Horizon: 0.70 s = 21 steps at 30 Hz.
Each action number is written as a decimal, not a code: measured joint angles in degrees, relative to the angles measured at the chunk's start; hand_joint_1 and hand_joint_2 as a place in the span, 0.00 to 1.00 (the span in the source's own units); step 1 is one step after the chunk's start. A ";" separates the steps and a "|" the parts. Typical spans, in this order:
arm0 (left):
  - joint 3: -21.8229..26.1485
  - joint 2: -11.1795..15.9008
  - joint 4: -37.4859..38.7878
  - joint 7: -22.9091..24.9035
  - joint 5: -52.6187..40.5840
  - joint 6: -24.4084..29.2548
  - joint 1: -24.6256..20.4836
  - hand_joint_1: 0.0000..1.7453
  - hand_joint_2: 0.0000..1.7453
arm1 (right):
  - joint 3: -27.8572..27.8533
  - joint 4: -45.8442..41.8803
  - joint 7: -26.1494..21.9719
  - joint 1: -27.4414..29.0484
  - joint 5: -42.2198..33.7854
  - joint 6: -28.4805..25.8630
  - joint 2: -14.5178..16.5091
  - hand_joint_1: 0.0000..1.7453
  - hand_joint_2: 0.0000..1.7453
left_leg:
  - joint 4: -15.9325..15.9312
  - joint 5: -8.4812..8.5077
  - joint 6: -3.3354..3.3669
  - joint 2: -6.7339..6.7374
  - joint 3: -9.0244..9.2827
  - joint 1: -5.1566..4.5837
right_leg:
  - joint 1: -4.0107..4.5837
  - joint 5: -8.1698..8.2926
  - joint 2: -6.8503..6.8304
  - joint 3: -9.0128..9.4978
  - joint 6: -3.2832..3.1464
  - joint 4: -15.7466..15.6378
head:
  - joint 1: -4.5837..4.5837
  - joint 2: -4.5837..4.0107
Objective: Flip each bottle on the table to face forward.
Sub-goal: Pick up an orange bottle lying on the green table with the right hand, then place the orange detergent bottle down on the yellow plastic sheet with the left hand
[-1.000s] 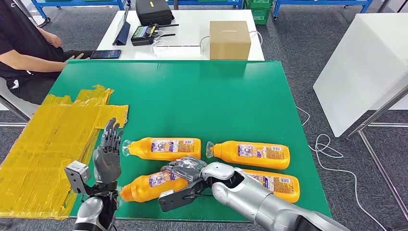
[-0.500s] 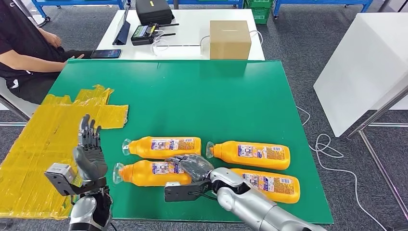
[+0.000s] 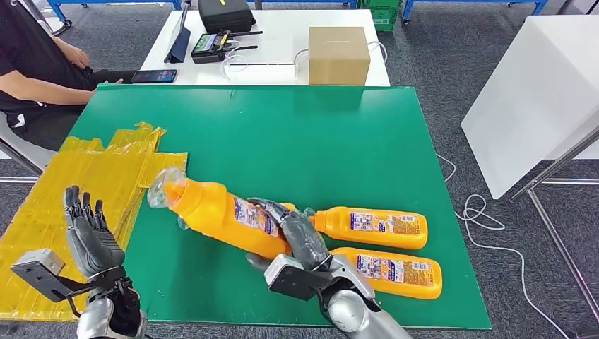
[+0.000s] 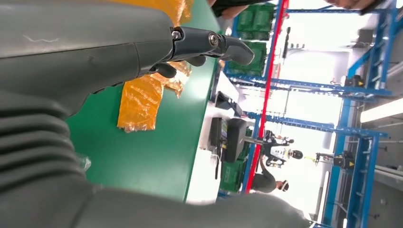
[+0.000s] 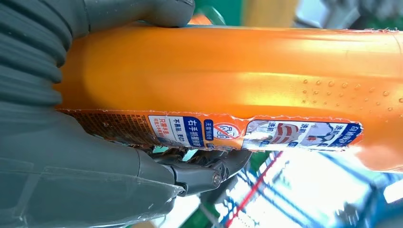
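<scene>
Up came the orange bottle (image 3: 226, 215), lifted mid-frame off the green table (image 3: 318, 134), right hand (image 3: 300, 240) wrapped round it; left hand (image 3: 88, 236) spread, lower left. Tilted grip could slip.

The head view looks down and forward over the green surface (image 3: 339, 141). Each wrist view sits close behind its own hand; the right one shares the raised bottle (image 5: 228, 66) with the head view.

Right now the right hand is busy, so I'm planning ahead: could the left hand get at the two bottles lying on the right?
Probably not: the left hand hangs over the mat's left side, with the lifted bottle and right hand between it and those bottles.
</scene>
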 joint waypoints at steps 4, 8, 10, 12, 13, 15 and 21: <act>-0.16 0.00 0.15 4.21 5.59 -8.85 0.25 0.00 1.00 | -3.86 -1.66 -0.46 0.08 -1.61 -0.46 1.01 1.00 1.00 | 0.02 0.00 0.00 0.00 0.00 0.00 | 0.00 0.00 0.00 0.00 0.00 0.00 | -0.01 0.00; -2.91 0.37 1.52 8.26 11.18 -21.73 0.53 0.00 1.00 | -7.51 -0.84 -0.44 -1.24 -2.17 0.06 1.98 1.00 1.00 | 0.02 0.00 0.00 0.00 -0.01 0.00 | 0.00 0.01 0.00 0.00 0.01 0.00 | 0.00 0.00; -4.65 0.73 2.68 8.84 12.99 -25.63 0.53 0.00 1.00 | -8.68 0.40 -0.50 -2.25 -2.06 0.78 2.54 1.00 1.00 | 0.03 0.00 0.00 0.01 -0.01 0.00 | 0.00 0.01 0.00 0.00 0.01 0.00 | 0.00 0.00; -6.06 1.12 3.73 8.98 14.28 -28.03 0.49 0.00 1.00 | -9.35 1.81 -0.53 -3.08 -1.80 1.51 3.13 1.00 1.00 | 0.03 0.00 0.00 0.01 -0.01 0.00 | 0.00 0.01 0.00 -0.01 0.01 0.00 | -0.01 0.00; -6.64 1.30 4.18 9.04 14.74 -28.88 0.42 0.00 1.00 | -9.50 2.58 -0.51 -3.47 -1.67 1.86 3.42 1.00 1.00 | 0.03 0.00 0.00 0.00 -0.01 0.00 | 0.01 0.01 0.00 -0.02 0.01 0.00 | -0.02 0.00; -7.66 1.61 4.99 9.18 15.29 -30.03 0.09 0.00 1.00 | -9.57 4.22 -0.43 -4.25 -1.38 2.60 4.01 1.00 1.00 | 0.03 0.00 0.00 0.00 -0.02 0.01 | 0.01 0.01 0.00 -0.03 0.01 0.00 | -0.02 0.00; -9.48 2.37 7.64 9.27 15.64 -30.44 -1.51 0.00 1.00 | -9.36 9.46 -0.22 -5.90 -0.36 4.44 6.10 1.00 1.00 | 0.02 0.01 0.00 0.00 -0.05 0.01 | 0.01 0.01 0.00 -0.04 0.01 0.01 | 0.01 0.00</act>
